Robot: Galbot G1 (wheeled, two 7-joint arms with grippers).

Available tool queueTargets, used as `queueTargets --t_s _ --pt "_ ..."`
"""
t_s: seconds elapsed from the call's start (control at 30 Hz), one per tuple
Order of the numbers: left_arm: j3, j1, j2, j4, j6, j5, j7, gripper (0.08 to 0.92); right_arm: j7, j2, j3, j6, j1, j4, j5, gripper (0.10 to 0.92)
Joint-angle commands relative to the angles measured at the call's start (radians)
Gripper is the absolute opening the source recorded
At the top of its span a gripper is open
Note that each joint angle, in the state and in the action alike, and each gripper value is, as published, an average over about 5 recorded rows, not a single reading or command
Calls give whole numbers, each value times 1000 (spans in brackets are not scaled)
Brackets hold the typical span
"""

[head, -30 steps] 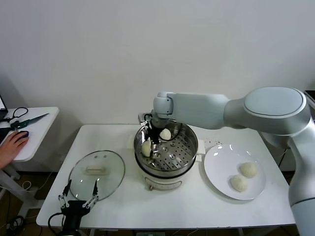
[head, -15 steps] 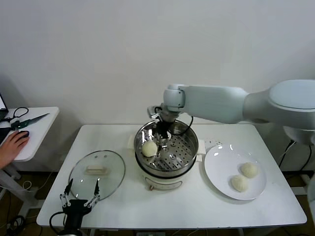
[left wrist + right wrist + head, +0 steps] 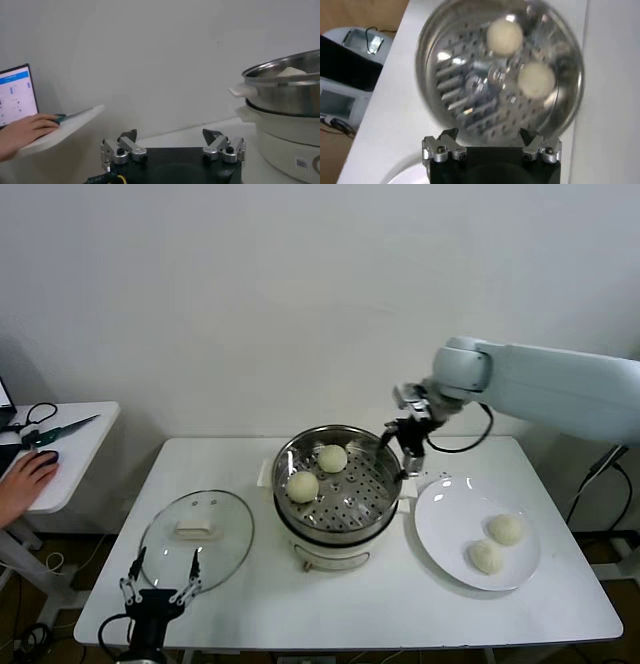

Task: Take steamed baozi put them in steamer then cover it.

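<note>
The steel steamer (image 3: 357,496) stands at the table's middle on its white base. Two baozi (image 3: 332,458) (image 3: 303,486) lie on its perforated floor. Two more baozi (image 3: 505,529) (image 3: 486,557) rest on the white plate (image 3: 445,514) to the right. My right gripper (image 3: 402,452) hangs open and empty over the steamer's right rim; its wrist view looks down on the steamer (image 3: 445,90) and both baozi (image 3: 504,36) (image 3: 536,79). The glass cover (image 3: 197,531) lies flat at the left. My left gripper (image 3: 160,576) waits open at the table's front edge below it.
A small side table at the far left carries scissors (image 3: 55,431), and a person's hand (image 3: 22,482) rests on it. A laptop screen (image 3: 17,95) shows in the left wrist view. The steamer's side handle (image 3: 242,91) sticks out toward the left gripper.
My right gripper has left a second baozi in the steamer, risen out of it and swung right toward the plate. The left arm has stayed put.
</note>
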State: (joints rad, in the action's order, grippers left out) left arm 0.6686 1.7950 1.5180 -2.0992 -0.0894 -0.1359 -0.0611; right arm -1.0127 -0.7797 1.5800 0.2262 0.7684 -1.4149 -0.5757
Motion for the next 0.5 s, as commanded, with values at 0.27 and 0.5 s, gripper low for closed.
queueTargets --t_s 0.27,0.5 --pt "5 2 6 -2 7 -12 -4 823 -23 364 -90 -59 -277 -49 349 823" --pt "7 4 14 8 7 -20 -4 823 -30 363 -237 -84 -501 42 447 823"
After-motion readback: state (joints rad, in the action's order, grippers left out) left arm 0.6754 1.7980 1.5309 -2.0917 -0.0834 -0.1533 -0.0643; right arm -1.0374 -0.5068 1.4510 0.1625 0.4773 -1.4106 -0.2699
